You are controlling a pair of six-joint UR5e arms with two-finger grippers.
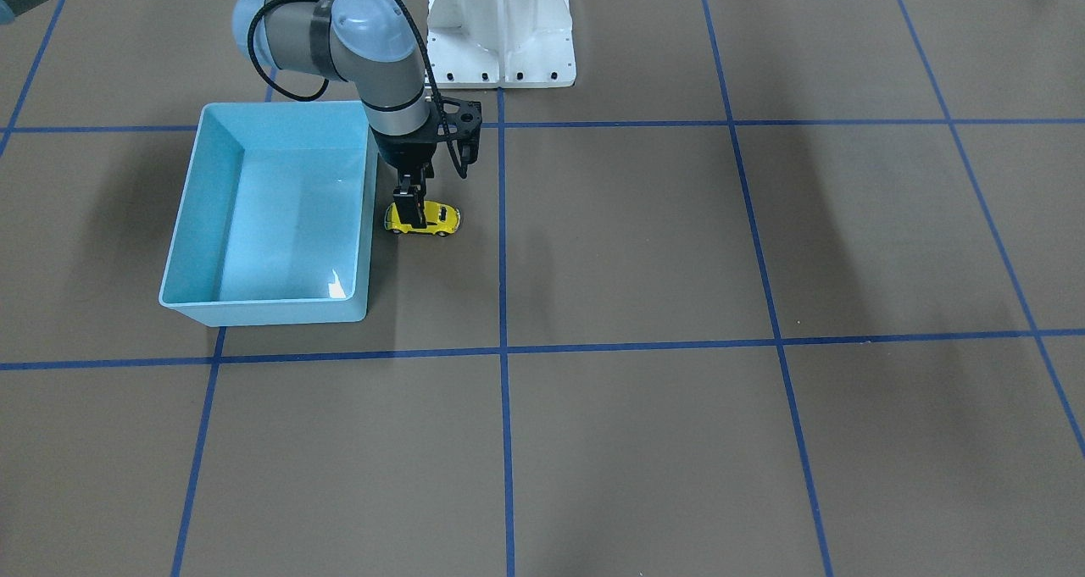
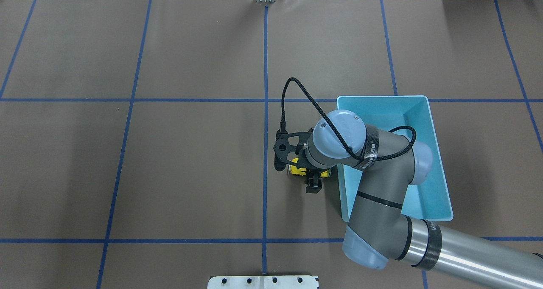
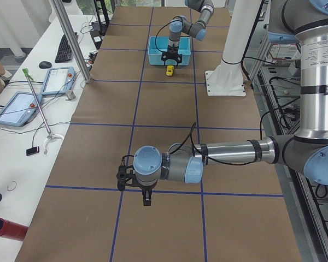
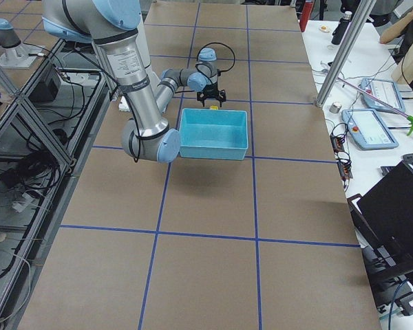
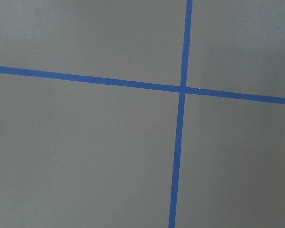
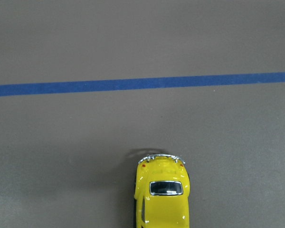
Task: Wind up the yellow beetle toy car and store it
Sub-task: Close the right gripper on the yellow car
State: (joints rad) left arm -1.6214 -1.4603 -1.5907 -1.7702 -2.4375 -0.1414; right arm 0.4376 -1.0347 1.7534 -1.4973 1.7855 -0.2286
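The yellow beetle toy car [image 1: 441, 215] stands on its wheels on the brown table, just beside the long wall of the light blue bin [image 1: 203, 187]. My right gripper [image 1: 413, 213] points straight down over the car's middle, with one finger on each side of its body, and it is wide open. In the overhead view the wrist hides most of the car [image 2: 295, 170]. The right wrist view shows one end of the car [image 6: 162, 194] at the bottom edge. My left gripper [image 3: 147, 201] hangs over bare table far from the car; I cannot tell whether it is open or shut.
The bin [image 2: 424, 195] is empty and lies under my right arm's wrist. A white arm base [image 1: 500, 26] stands at the table's edge behind the car. Blue tape lines [image 5: 183, 90] cross the table.
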